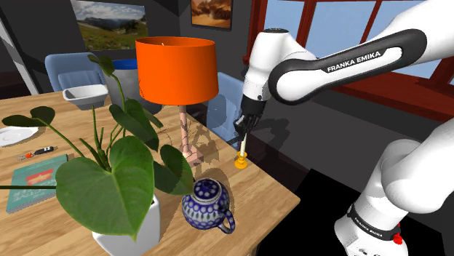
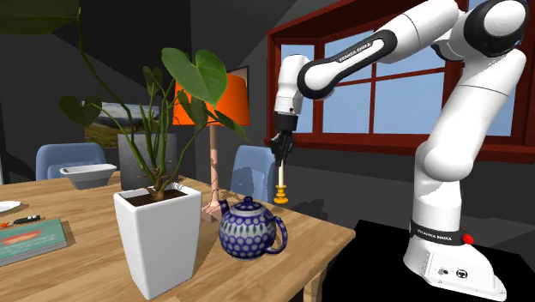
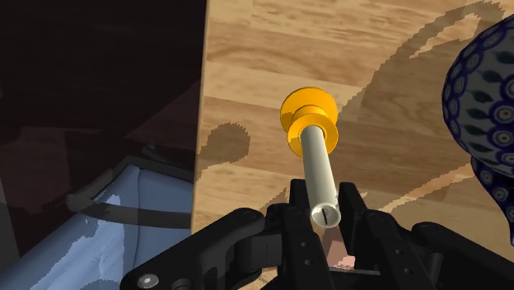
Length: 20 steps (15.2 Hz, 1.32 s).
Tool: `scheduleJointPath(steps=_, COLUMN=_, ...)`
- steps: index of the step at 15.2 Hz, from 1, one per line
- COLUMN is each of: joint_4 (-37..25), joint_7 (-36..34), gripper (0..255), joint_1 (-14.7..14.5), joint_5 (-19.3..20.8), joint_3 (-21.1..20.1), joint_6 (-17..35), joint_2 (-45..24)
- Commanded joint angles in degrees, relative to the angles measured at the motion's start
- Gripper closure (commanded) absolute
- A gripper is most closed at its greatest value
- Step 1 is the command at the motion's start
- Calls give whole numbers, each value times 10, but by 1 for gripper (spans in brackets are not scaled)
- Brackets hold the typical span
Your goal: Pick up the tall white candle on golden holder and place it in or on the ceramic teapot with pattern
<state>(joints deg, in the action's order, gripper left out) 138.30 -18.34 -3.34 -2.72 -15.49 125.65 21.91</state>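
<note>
1. TABLE'S NEAR END: At the shoulder view's left, the leafy plant in its white pot point(image 1: 138, 227) crowds the wooden table point(image 1: 265, 185). Its broad leaves hang just beside the teapot, so if you carry low you could brush them.
2. The lamp with the orange shade point(image 1: 177, 69) stands behind the line between candle and teapot. Drift toward it and the candle may clip the shade's rim.
3. The blue patterned teapot point(image 1: 207, 205) sits near the table's front edge with its lid on (the knob shows in the second exterior view). You have only a rounded top to land on, and a tall candle set there is likely to topple.
4. The white candle point(image 1: 242, 149) is held upright in its golden holder point(image 1: 241, 163) just above the table. It is close to the far edge and apart from the teapot, so a slip here would likely send it to the floor.
5. The gripper point(image 1: 245, 134) hangs above the candle, its jaws drawn narrow and closed on the candle's very top, as the wrist view reads. With so high a hold, you risk the candle swinging, sliding out, or pulling free of its holder.
</note>
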Motion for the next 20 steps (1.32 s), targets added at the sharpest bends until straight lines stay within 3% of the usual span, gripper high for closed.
scheduleJointPath(steps=1, joint_4=-12, joint_7=2, gripper=255, joint_1=0, joint_5=-1, joint_3=2, joint_6=-18, joint_2=5)
scheduleJointPath(steps=20, joint_4=-143, joint_7=10, gripper=255, joint_1=2, joint_5=1, joint_3=14, joint_6=-167, joint_2=24)
